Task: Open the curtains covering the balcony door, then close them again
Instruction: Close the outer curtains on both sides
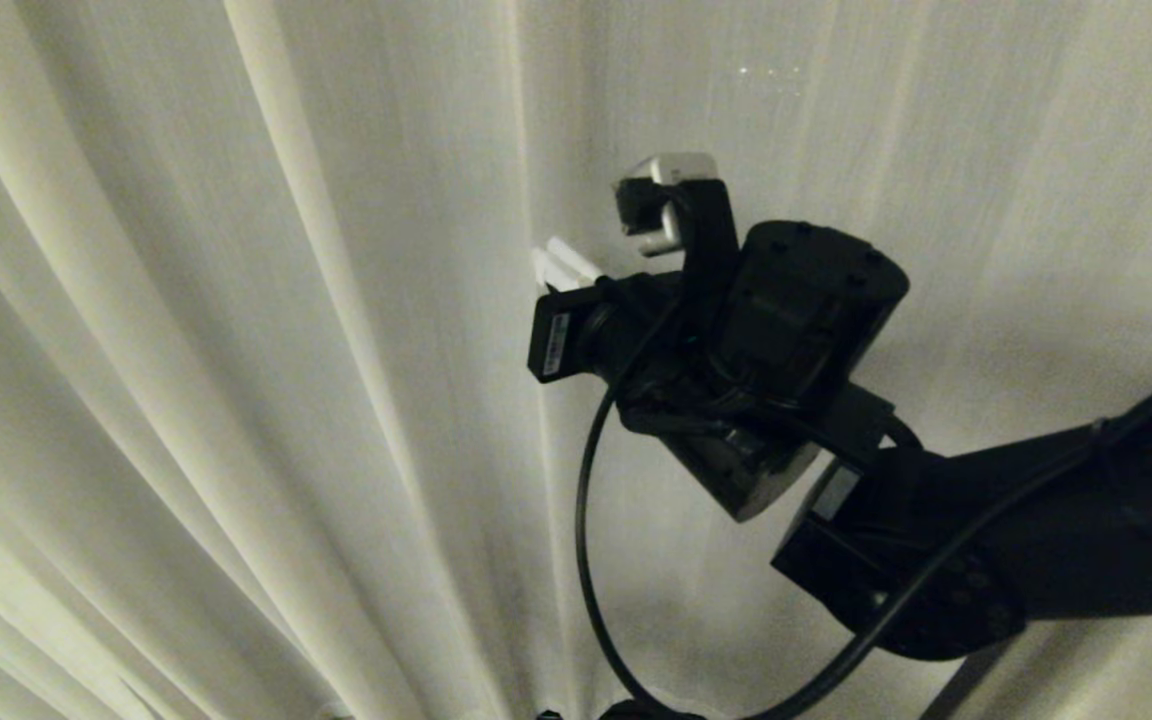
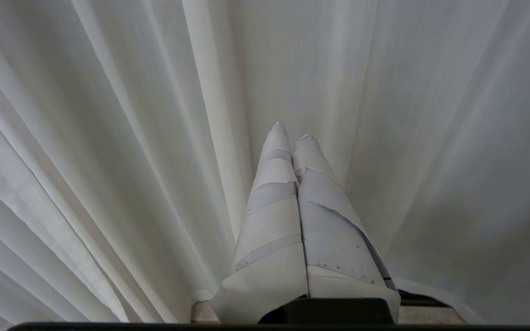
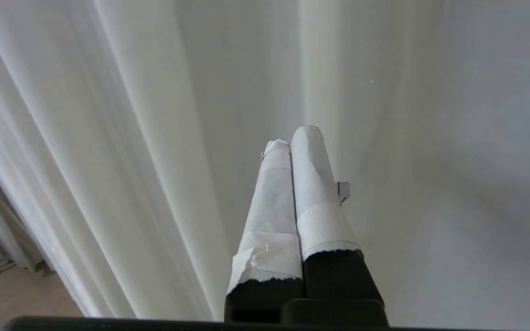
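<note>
Curtains (image 1: 236, 400) fill most of the view; right gripper (image 1: 561, 262) fingers (image 3: 308, 174) pressed together near a pleat, left gripper (image 2: 292, 138) likewise closed, empty.

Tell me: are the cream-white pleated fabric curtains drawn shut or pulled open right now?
Drawn shut. The cream-white pleated fabric curtains fill most of every view, with no door glass or frame showing. The right gripper, fingers together, points at a fold.

- my head view is dim; the curtains (image 1: 236, 400) look yellowish-grey, and the right arm (image 1: 986, 540) is a near-black silhouette casting a soft shadow toward 6 o'clock.
- faint specks of glare sit near 1 o'clock.
- both wrist views are brighter, with even, diffuse light glowing through the fabric.
- pleats fan outward toward the edges, slightly soft.
</note>
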Controlling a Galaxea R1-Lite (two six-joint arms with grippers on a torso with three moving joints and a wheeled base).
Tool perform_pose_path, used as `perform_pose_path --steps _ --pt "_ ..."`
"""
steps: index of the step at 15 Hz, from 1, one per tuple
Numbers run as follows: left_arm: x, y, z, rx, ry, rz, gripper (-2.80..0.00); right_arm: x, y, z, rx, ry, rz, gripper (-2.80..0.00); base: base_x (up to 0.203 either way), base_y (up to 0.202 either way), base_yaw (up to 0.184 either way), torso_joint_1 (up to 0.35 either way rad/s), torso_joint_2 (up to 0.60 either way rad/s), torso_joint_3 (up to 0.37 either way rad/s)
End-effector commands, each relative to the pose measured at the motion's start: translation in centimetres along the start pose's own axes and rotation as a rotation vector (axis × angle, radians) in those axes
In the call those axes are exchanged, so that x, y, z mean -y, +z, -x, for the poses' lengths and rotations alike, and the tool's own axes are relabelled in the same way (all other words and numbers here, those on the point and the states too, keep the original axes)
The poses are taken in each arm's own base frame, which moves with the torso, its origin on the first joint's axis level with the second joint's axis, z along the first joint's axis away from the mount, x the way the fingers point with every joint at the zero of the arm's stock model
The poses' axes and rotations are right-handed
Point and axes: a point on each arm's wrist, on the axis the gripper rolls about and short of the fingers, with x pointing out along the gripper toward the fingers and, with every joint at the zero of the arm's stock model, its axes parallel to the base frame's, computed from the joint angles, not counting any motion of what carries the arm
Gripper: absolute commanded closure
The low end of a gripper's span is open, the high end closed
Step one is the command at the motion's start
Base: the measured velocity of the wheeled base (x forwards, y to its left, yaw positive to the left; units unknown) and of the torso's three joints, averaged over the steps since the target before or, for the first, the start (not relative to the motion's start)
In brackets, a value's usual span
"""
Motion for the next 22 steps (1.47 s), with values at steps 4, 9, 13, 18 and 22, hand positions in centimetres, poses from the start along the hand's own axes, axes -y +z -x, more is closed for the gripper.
perform_pose_path --steps 4,9,13,18,22 --pt "0.0 0.0 0.0 0.001 0.0 0.0 0.0 3.7 3.6 3.5 0.017 -0.076 0.015 0.0 0.0 0.0 0.0 0.0 0.0 0.0" --pt "0.0 0.0 0.0 0.001 0.0 -0.002 0.0 8.6 7.5 8.5 -0.018 -0.213 0.06 0.0 0.0 0.0 0.0 0.0 0.0 0.0" --pt "0.0 0.0 0.0 0.001 0.0 -0.001 0.0 13.6 9.4 13.3 -0.107 -0.416 0.111 0.0 0.0 0.0 0.0 0.0 0.0 0.0" --pt "0.0 0.0 0.0 0.001 0.0 0.0 0.0 15.9 7.7 19.8 -0.295 -0.585 0.083 0.0 0.0 0.0 0.0 0.0 0.0 0.0" --pt "0.0 0.0 0.0 0.001 0.0 0.0 0.0 17.4 7.3 22.8 -0.349 -0.624 0.055 0.0 0.0 0.0 0.0 0.0 0.0 0.0"
